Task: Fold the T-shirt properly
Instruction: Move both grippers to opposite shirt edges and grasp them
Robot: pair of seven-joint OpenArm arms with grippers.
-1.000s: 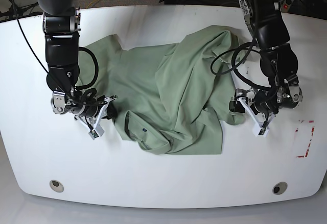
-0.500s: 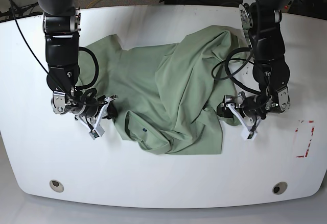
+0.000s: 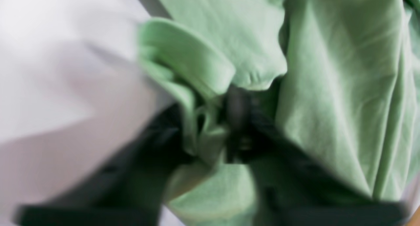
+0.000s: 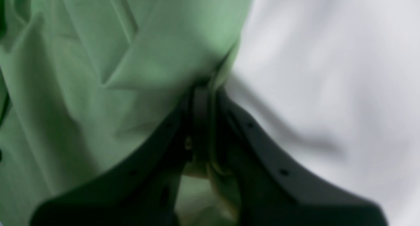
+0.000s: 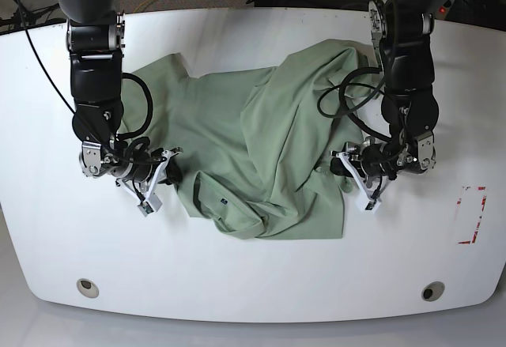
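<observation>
Sage-green knit of the T-shirt (image 5: 261,157) lies crumpled and unfolded on the white surface (image 5: 253,276) between my tools, my left tool (image 5: 353,179) and right tool (image 5: 158,175) each clamped on an edge, no tidy fold made yet.

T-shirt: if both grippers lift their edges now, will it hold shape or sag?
Probably sags: the T-shirt lies in soft, rumpled folds on the table. Likely light: cloth bunches at the left gripper. The right gripper pinches only a thin edge, which might slip.
</observation>
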